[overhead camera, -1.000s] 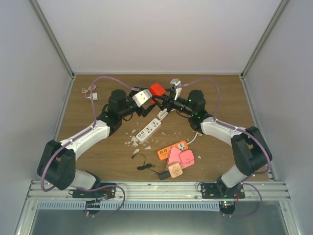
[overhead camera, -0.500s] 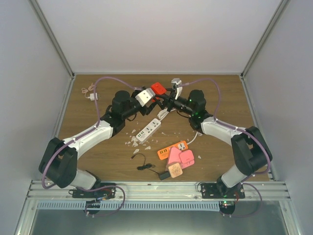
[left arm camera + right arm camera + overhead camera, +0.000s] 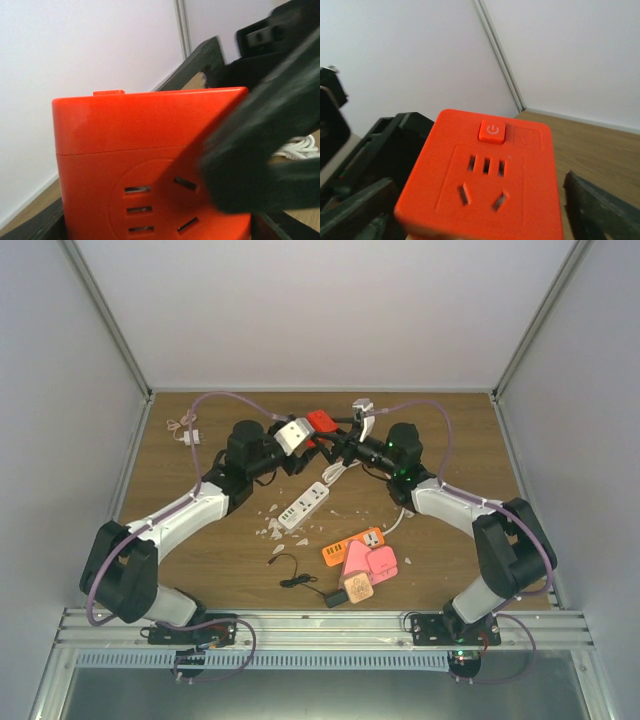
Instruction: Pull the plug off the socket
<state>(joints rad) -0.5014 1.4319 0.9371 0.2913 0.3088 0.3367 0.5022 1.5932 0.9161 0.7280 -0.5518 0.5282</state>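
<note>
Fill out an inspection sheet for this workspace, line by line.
Surface: wooden table, littered with white fragments.
Job's things: red socket block held off the table between the arms; no plug seen in the faces that show.
Clutter: white power strip, orange power strip, pink adapters.
Hands: left hand grips the block; right hand open, fingers on either side of it.
Cables: black charger with its lead; white cord at the far left.
Surroundings: pale walls; metal rail at the near edge.
</note>
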